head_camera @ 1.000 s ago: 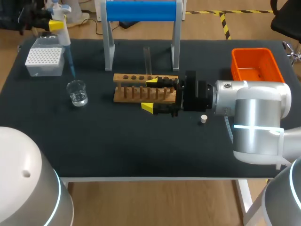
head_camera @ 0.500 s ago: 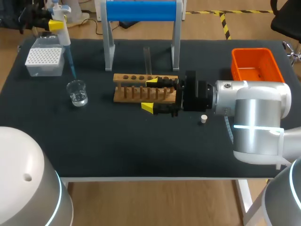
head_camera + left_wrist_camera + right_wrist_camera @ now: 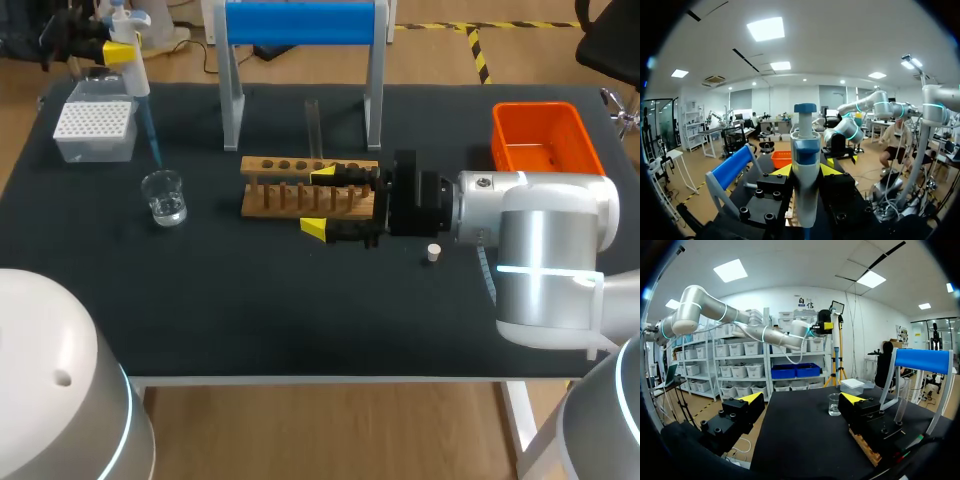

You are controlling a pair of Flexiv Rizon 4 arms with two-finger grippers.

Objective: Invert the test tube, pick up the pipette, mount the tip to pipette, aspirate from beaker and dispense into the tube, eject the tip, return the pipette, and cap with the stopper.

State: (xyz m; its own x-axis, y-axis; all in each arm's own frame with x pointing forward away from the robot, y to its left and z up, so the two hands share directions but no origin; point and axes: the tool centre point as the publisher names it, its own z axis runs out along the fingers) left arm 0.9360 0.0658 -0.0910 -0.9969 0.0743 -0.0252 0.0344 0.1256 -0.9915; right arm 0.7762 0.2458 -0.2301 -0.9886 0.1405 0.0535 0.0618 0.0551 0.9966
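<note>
Upper left of the head view: pipette [image 3: 138, 80] clamped upright in left gripper [image 3: 122, 50], blue tip mounted, its end poised just above beaker [image 3: 164, 196]. No shift over the last second, same height and tilt; probably a pause before aspirating. Centre frame: test tube [image 3: 312, 125] upright at far side of wooden rack [image 3: 290, 190]. Right gripper [image 3: 322, 200] spread wide above the rack's right end, grasping nothing, equally unmoved. Stopper [image 3: 432, 252] lying beside that arm, right of centre
</note>
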